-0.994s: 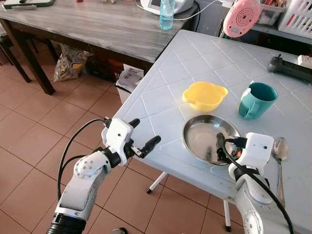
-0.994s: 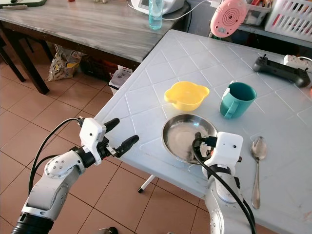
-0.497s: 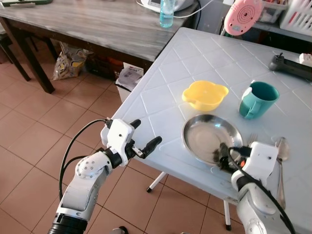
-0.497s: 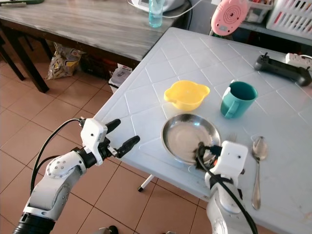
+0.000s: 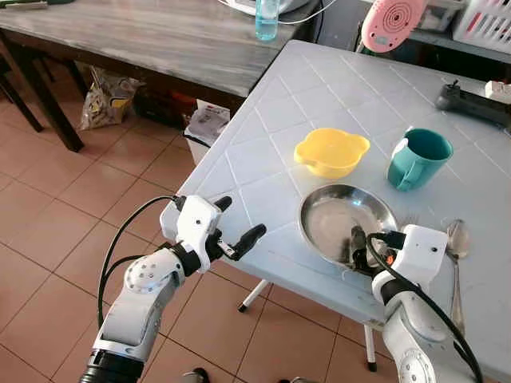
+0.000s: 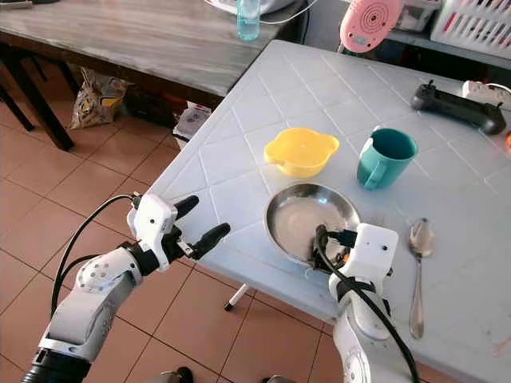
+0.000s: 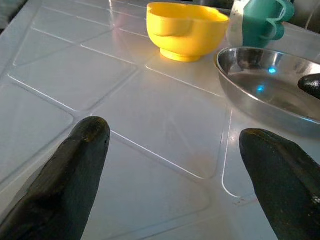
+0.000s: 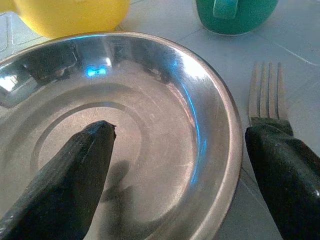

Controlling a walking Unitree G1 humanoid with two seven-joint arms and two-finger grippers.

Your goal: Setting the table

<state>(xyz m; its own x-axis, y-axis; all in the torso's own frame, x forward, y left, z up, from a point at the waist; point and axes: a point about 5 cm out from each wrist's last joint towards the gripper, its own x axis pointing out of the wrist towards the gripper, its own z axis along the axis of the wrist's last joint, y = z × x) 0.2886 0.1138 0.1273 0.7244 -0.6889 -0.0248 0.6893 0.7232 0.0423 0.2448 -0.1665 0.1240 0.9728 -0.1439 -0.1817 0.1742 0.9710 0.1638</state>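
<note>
A steel plate (image 5: 335, 209) lies near the front edge of the white table (image 5: 263, 136). Behind it stand a yellow bowl (image 5: 331, 153) and a teal mug (image 5: 419, 157). A spoon (image 5: 457, 239) lies to the plate's right. A fork (image 8: 265, 92) lies between plate and spoon, tines pointing away from me. My right gripper (image 8: 181, 130) is open and straddles the plate's right rim, one finger inside the plate, the other over the fork's handle. My left gripper (image 5: 239, 217) hangs open at the table's front left corner, holding nothing.
A wooden table (image 5: 152, 40) with a water bottle (image 5: 267, 14) stands at the back left. A pink fan (image 5: 390, 20), a black controller (image 5: 471, 102) and a white basket (image 6: 479, 28) sit at the white table's far side. Tiled floor (image 5: 56, 207) lies to my left.
My right gripper drew back toward the plate's near rim, then came forward again; the fork's tines now show beside the plate. The left arm stayed put. The camera shifted a little.
</note>
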